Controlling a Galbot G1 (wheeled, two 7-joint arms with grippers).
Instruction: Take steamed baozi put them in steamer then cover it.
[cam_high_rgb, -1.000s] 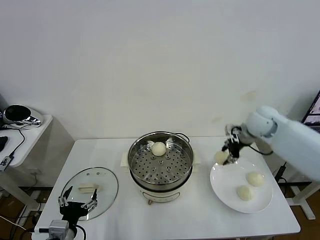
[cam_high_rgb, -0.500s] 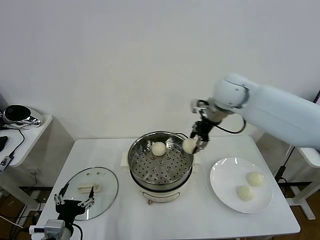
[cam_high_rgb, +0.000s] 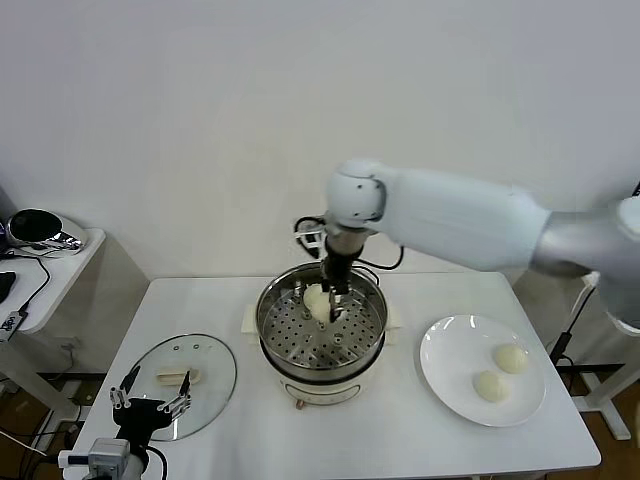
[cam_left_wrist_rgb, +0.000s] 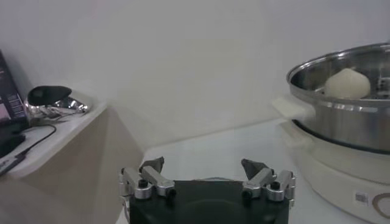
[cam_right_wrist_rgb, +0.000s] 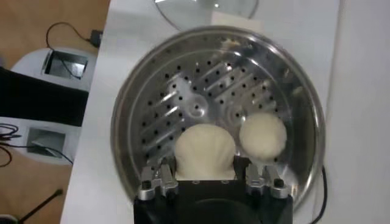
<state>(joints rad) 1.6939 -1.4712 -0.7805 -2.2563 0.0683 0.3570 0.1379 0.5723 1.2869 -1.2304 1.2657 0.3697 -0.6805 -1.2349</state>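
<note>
Head view: white table (cam_high_rgb: 400, 440) against a pale wall, with the steamer (cam_high_rgb: 321, 330) near the middle of its far edge. The right gripper (cam_high_rgb: 334, 305) hangs over the perforated tray, closed on a steamed baozi (cam_high_rgb: 320, 308) held between its fingers; in the right wrist view this bun (cam_right_wrist_rgb: 205, 152) sits between the pads (cam_right_wrist_rgb: 159, 180), just beside a second baozi (cam_right_wrist_rgb: 262, 137) lying on the tray toward the rim. From the head the two buns overlap and the arm hides part of them, so whether they touch cannot be told. Two more baozi (cam_high_rgb: 511, 358) (cam_high_rgb: 488, 385) lie on the white plate (cam_high_rgb: 450, 390) near the right edge of the table. The cover (cam_high_rgb: 215, 360) rests flat near the front left corner, handle (cam_high_rgb: 176, 377) up. The left gripper (cam_high_rgb: 150, 402) hovers at the front edge over the cover's rim, fingers spread wide and empty. A side desk (cam_high_rgb: 55, 262) with a dark helmet-like object (cam_high_rgb: 38, 228) stands off the left edge.
</note>
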